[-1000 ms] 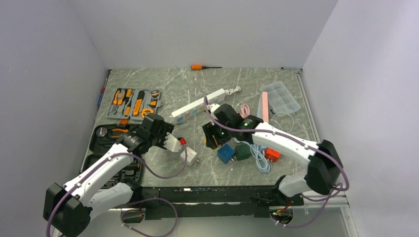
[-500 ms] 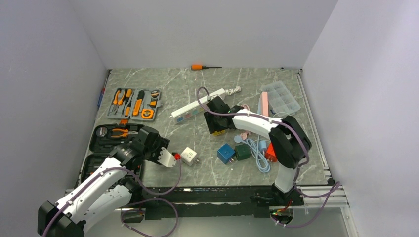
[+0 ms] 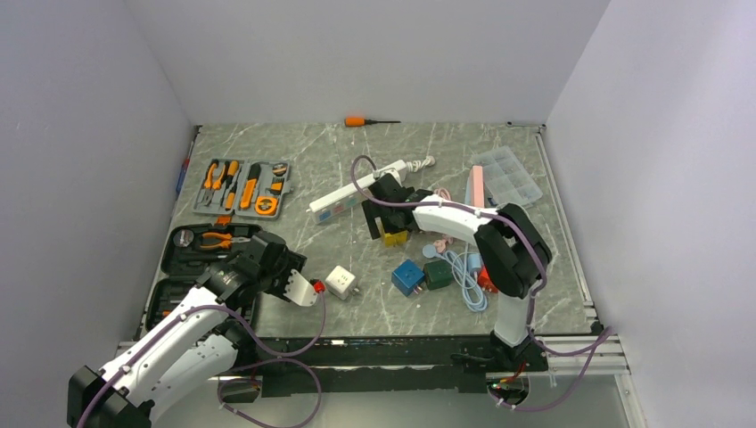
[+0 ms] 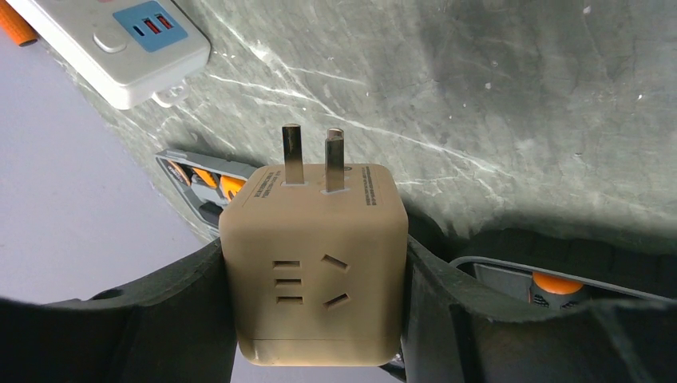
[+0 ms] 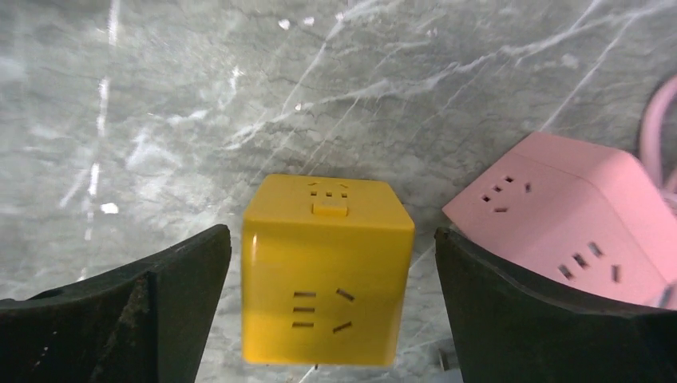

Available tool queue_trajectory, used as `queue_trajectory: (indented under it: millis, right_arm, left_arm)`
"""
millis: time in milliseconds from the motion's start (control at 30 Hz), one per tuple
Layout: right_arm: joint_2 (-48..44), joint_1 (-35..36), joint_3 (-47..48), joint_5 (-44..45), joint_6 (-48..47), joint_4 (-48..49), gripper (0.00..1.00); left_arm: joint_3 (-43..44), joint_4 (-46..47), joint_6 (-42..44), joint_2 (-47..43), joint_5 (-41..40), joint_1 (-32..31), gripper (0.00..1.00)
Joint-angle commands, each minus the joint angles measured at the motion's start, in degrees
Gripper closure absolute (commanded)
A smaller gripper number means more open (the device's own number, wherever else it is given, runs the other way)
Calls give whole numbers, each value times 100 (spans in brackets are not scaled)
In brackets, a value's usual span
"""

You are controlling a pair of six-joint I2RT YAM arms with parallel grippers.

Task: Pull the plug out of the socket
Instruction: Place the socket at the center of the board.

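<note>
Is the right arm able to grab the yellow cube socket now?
Probably yes. The right gripper is open, a finger on each side of the yellow cube socket; the pink cube socket sits close beside, not between.

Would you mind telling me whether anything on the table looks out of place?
The orange screwdriver lies alone at the far edge of the table, apart from the tool tray on the left holding the other orange-handled tools. Nothing looks spilled or broken.

Right tool (image 5: 332, 239) newly open
</note>
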Motion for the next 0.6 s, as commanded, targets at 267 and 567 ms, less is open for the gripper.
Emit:
queue_trajectory:
  millis: [267,567]
  right_arm:
    - [-1622,932,-256,100,40,339,0]
    - [-3081,583,-995,135,535,179,1]
  left_arm:
    - [79,187,-248,-30,274,-22,100]
    - [1199,376,-1142,1315,484,-21,100]
